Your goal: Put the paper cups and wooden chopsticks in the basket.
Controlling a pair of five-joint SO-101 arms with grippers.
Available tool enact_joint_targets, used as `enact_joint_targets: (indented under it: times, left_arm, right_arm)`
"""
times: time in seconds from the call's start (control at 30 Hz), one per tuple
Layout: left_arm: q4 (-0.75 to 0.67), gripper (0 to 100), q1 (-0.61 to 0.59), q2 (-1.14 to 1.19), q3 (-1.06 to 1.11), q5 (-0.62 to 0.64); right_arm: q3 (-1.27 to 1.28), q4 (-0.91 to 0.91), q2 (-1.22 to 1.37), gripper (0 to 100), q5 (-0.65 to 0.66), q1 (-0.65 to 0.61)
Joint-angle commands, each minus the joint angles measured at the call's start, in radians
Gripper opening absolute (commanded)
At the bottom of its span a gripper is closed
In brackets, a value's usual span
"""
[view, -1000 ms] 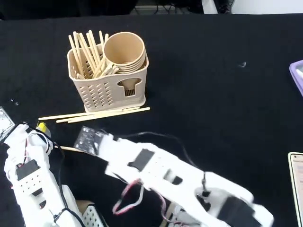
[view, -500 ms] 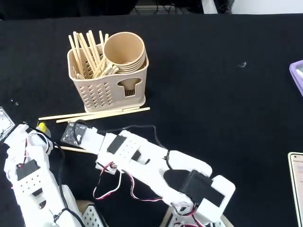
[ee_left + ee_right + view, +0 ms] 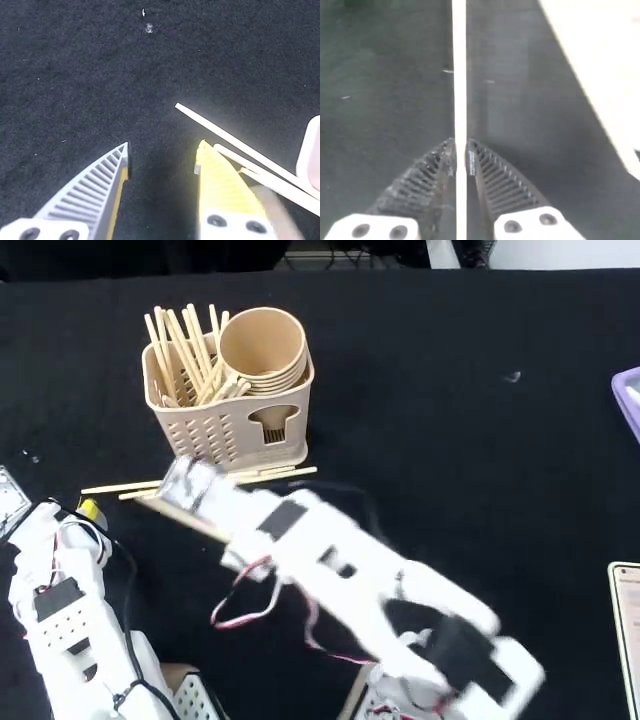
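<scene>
The beige basket (image 3: 228, 430) stands at the back left with stacked paper cups (image 3: 264, 348) and several chopsticks (image 3: 180, 345) upright in it. A few loose chopsticks (image 3: 262, 475) lie on the black table just in front of it. My right gripper (image 3: 180, 492) hovers over them, shut on one chopstick (image 3: 459, 75) that runs straight out between its fingers; the basket wall (image 3: 600, 65) is close beside it. My left gripper (image 3: 164, 150) is open low over the table, with the ends of the loose chopsticks (image 3: 225, 135) just off its yellow finger (image 3: 215, 180).
The left arm's body (image 3: 60, 610) fills the front left corner. A purple object (image 3: 628, 400) and a white card (image 3: 626, 610) sit at the right edge. The black table (image 3: 450, 420) is open to the right of the basket.
My right gripper has closed on the chopstick in front of the basket. The left arm has stayed put.
</scene>
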Motion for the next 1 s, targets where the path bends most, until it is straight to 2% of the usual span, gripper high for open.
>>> enact_joint_targets:
  times: [0.0, 0.13, 0.27, 0.37, 0.47, 0.6, 0.73, 0.8, 0.97]
  left_arm:
    - [-0.018, 22, -0.001, -0.009, -0.007, -0.005]
    - [-0.018, 22, -0.001, -0.009, -0.007, -0.005]
    - [-0.018, 22, -0.001, -0.009, -0.007, -0.005]
    - [-0.018, 22, -0.001, -0.009, -0.007, -0.005]
    - [-0.018, 22, -0.001, -0.009, -0.007, -0.005]
    - [-0.018, 22, -0.001, -0.009, -0.007, -0.005]
    - [-0.018, 22, -0.001, -0.009, -0.007, -0.005]
    - [-0.018, 22, -0.001, -0.009, -0.007, -0.005]
    - [-0.018, 22, -0.001, -0.009, -0.005, -0.005]
  right_arm:
    - [0.028, 0.129, -0.312, 1.1, 0.009, 0.069]
    - [0.054, 0.219, -0.549, 1.1, 0.006, 0.072]
    - [0.021, 0.195, -0.782, 1.1, -0.069, 0.068]
    - [-0.002, 0.051, -0.906, 1.1, -0.078, 0.074]
    - [0.035, -0.236, -0.937, 1.1, -0.084, 0.091]
    - [0.085, -0.692, -0.839, 1.1, -0.201, 0.130]
    - [0.019, -0.979, -0.631, 1.1, -0.339, 0.207]
    - [-0.047, -1.049, -0.503, 1.1, -0.382, 0.232]
    - [-0.216, -1.060, -0.231, 1.1, -0.427, 0.232]
